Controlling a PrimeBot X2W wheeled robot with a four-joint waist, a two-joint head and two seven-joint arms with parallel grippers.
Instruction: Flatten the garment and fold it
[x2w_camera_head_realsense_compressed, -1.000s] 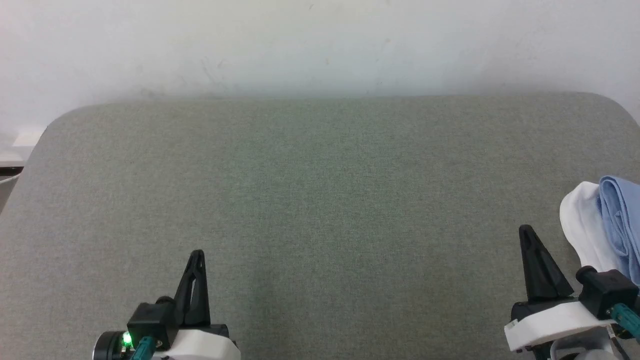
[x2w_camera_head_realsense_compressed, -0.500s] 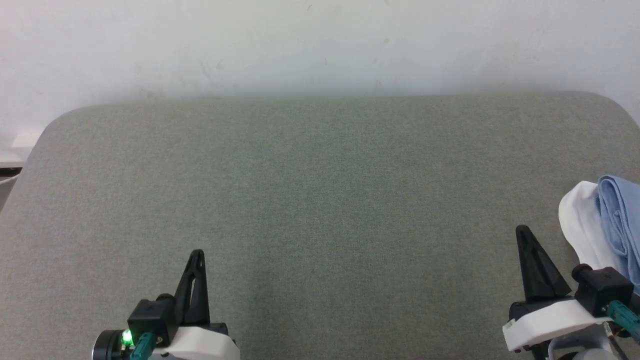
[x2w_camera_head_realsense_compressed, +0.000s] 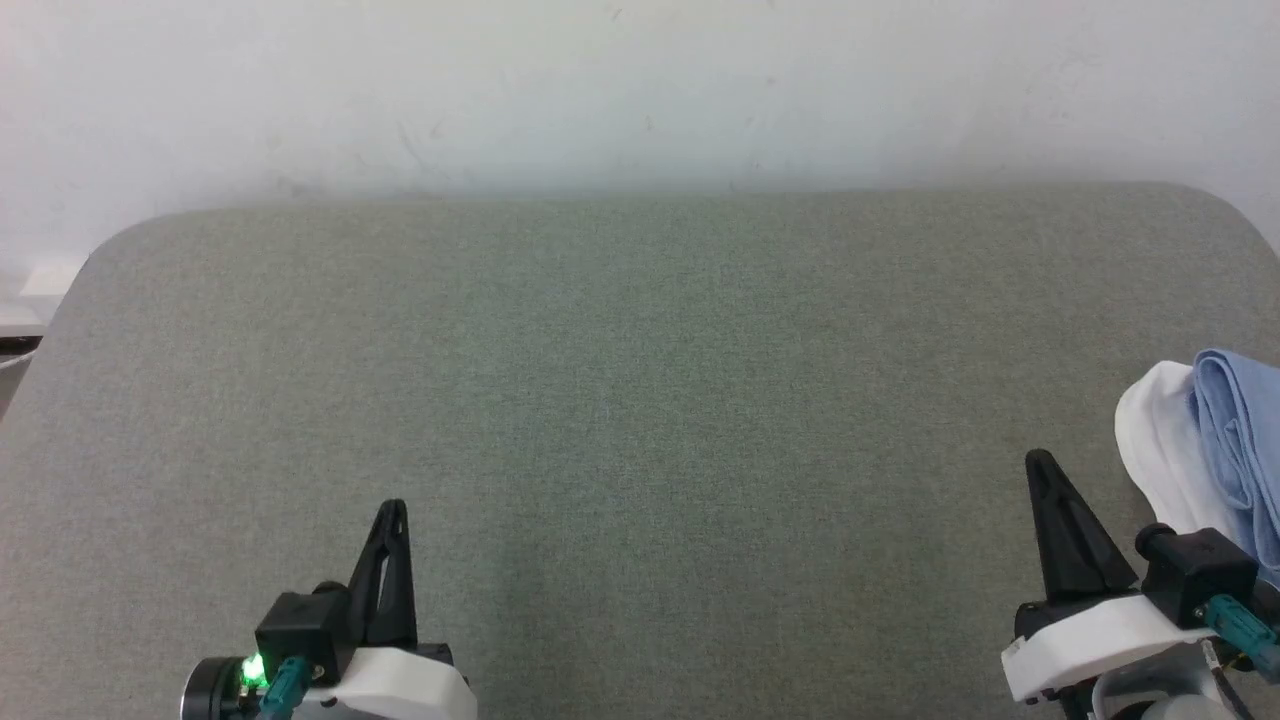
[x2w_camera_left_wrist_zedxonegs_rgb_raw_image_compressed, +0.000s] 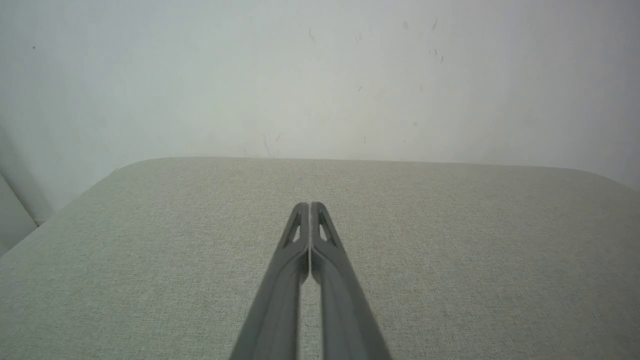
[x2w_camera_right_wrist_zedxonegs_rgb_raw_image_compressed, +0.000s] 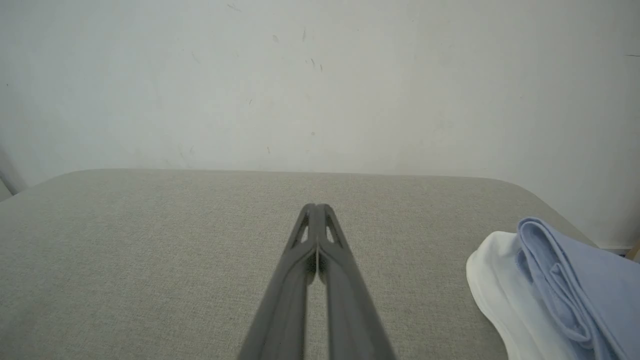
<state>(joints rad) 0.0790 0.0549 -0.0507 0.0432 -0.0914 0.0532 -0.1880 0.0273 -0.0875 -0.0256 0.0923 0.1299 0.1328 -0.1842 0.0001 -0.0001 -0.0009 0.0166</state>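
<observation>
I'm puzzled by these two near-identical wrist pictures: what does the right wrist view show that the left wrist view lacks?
Right wrist view: the garment, bunched light blue and white near the right edge of the table, beside the shut right gripper. Left wrist view: the shut left gripper, its own fingers. Shared: the grey-green padded table and the scuffed white wall.

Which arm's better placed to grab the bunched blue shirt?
Right. The light blue and white knit shirt lies bunched beside the right gripper, at the right edge of the grey-green fabric table; the left gripper is far across.
</observation>
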